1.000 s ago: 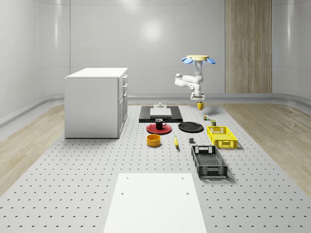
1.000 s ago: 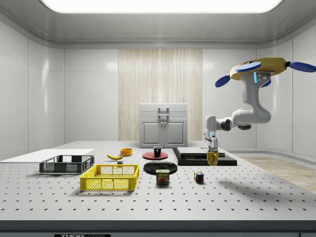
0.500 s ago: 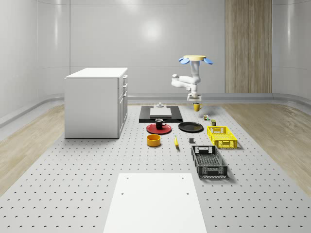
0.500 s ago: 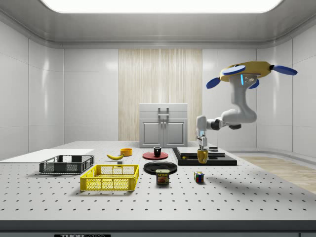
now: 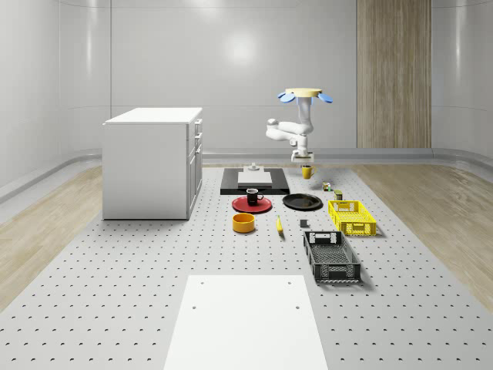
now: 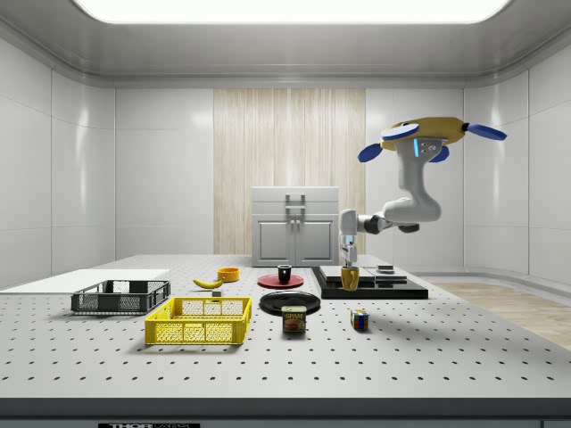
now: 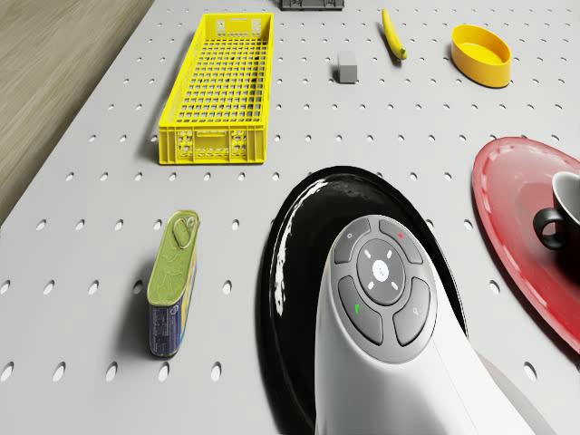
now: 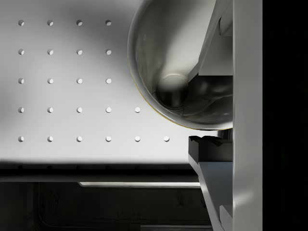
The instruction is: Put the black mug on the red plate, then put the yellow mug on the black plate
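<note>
Pegboard table (image 5: 115, 293); drone view's black plate (image 7: 299, 227) ahead of hovering drone (image 6: 424, 135).

Drone (image 6: 430, 135) hovering above the table's (image 6: 446, 357) far right part, arm bent down, tool (image 6: 349, 265) clamped on yellow mug (image 6: 350, 279) held clear of the surface, just right of black plate (image 6: 290, 302), black mug (image 6: 285, 274) upright on red plate (image 6: 271, 282).

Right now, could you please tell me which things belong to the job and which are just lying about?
Job: glossy black mug on round red plate; yellow mug in gripper; round black plate.

Lying about: yellow crate, black crate, banana, tin, yellow bowl.
</note>
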